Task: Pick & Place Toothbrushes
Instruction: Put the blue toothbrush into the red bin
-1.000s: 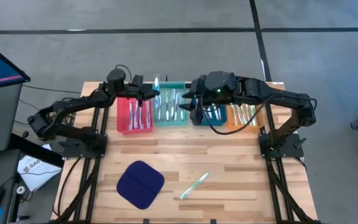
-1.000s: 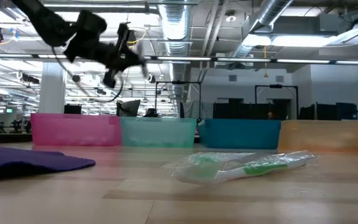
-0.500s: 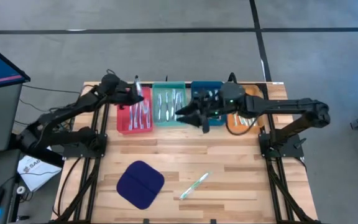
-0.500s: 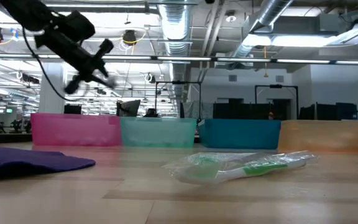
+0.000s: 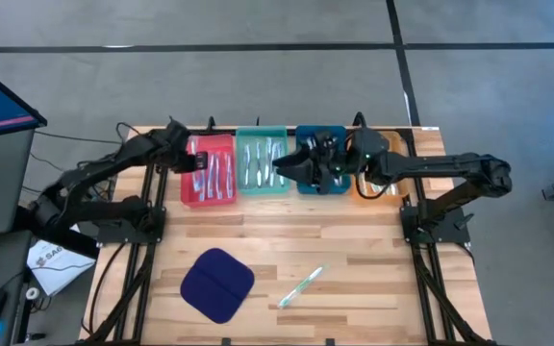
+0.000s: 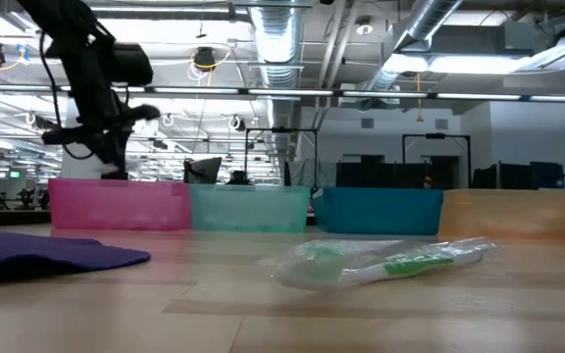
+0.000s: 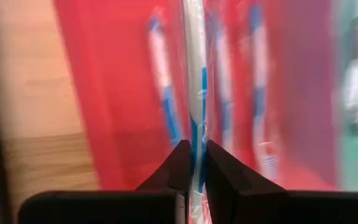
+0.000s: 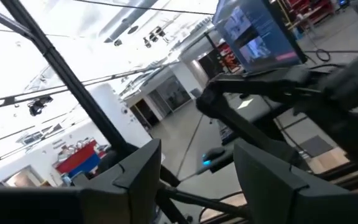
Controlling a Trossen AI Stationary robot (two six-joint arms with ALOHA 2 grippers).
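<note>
Left gripper (image 7: 193, 163) poised directly above the red tray (image 5: 188, 188), jaws clenched on a wrapped toothbrush (image 7: 195, 93). In the left wrist view the held brush runs straight out from between the two fingers, its long axis roughly in line with the blue-and-white brushes already lying in the tray below. The tray's own long axis looks to run the same way. So the drop is a straight-down affair: brush above the tray floor, parallel to its neighbours, not yet touching them as far as can be told.

In the low view the left arm hangs over the pink-looking wall of that same tray, gripper pointing down, apparently clear of the rim.

Right gripper (image 5: 282, 165) sits beyond the red tray, over the boundary of the teal tray (image 5: 248, 188) and the blue tray (image 5: 306, 185). Jaws released, nothing between them in the right wrist view, which looks out into the room.

One loose toothbrush (image 5: 302, 285) lies on the counter (image 5: 354, 240), well away from the red tray on the near side, just past the dark blue cloth pad (image 5: 217, 284), lying diagonally. My read: the right arm, empty, is the better candidate for it, though neither gripper is close. The orange tray (image 5: 365, 195) stands farthest from the red one and is mostly covered by the right arm.
</note>
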